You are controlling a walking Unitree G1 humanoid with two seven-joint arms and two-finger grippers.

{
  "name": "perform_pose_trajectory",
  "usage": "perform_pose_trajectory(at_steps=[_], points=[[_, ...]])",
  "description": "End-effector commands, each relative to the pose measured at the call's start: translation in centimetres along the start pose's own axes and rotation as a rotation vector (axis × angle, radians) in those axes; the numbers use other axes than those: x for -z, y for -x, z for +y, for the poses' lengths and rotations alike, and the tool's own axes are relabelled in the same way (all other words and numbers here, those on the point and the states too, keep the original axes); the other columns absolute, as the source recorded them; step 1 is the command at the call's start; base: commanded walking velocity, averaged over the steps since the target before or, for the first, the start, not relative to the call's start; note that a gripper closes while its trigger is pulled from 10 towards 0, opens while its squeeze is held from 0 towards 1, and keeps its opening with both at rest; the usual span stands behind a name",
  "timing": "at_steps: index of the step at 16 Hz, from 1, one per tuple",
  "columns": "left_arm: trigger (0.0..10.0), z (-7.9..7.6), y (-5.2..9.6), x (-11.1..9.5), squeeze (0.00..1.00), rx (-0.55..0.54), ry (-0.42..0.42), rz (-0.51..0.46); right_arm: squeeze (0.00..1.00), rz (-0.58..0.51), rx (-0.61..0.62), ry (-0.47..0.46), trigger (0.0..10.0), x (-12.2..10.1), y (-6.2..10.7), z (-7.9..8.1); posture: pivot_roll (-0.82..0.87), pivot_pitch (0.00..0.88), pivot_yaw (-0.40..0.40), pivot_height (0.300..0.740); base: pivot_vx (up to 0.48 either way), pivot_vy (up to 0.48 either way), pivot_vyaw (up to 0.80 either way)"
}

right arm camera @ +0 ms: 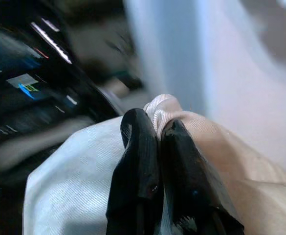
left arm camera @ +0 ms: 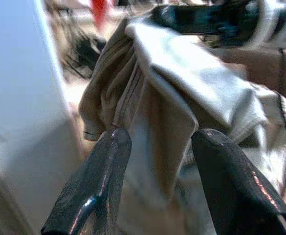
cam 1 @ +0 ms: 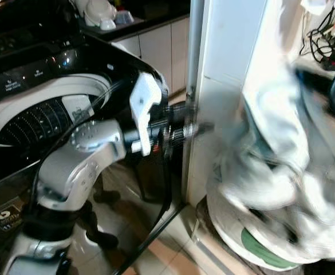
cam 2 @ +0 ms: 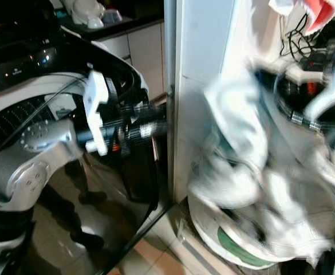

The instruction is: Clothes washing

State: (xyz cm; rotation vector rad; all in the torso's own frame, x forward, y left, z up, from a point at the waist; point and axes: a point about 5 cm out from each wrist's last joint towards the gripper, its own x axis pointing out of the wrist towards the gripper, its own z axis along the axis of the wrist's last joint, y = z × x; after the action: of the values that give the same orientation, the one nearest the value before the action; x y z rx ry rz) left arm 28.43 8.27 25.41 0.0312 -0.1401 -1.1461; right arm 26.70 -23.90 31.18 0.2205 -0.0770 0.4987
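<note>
- Right gripper (right arm camera: 157,132), jaws clenched on a fold of the pale garment (cam 1: 282,149), lifts it above the basket (cam 1: 259,252).
- Left gripper (left arm camera: 157,147), jaws released, beside the cloth.
- Washer (cam 1: 47,114) at left, open.

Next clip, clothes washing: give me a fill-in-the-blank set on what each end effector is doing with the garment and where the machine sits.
1. The right end effector is ____ on a fold of the pale garment.
2. The left end effector has its fingers ____, with the garment hanging just beyond them.
3. The washing machine stands on the robot's ____ side, its drum uncovered.
4. Under the hanging garment sits a white basket with a ____ bottom.

Missing words: shut; open; left; green
</note>
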Motion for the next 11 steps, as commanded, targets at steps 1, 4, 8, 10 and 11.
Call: perform_pose_trajectory(at_steps=[1,4,8,10,11], points=[[10.0,0.9,-0.3,-1.3,1.0,-0.079,-0.008,-0.073,0.0,-0.08,-0.102,-0.009,0.0,-1.4,-0.8,1.9,-0.12,0.0,0.023,0.74,0.0,0.0,0.0],[10.0,0.9,-1.4,-5.7,1.0,-0.12,-0.018,-0.358,0.0,-0.061,-0.216,-0.045,0.0,-1.4,-3.0,4.2,-0.11,0.0,-0.002,0.74,0.0,0.0,0.0],[10.0,1.6,-0.8,-8.2,1.0,-0.151,0.008,-0.527,0.0,0.007,-0.221,-0.062,0.0,0.2,-3.9,4.9,-0.1,0.0,-0.005,0.74,0.0,0.0,0.0],[10.0,1.7,-1.1,-7.5,1.0,-0.137,-0.027,-0.453,0.0,-0.006,-0.231,-0.082,0.0,0.1,-3.9,5.1,-0.1,0.0,-0.004,0.74,0.0,0.0,0.0],[10.0,1.5,-1.6,-6.5,1.0,-0.118,-0.063,-0.361,0.0,-0.019,-0.243,-0.088,0.0,0.0,-3.9,5.3,-0.1,0.0,-0.004,0.74,0.0,0.0,0.0]])
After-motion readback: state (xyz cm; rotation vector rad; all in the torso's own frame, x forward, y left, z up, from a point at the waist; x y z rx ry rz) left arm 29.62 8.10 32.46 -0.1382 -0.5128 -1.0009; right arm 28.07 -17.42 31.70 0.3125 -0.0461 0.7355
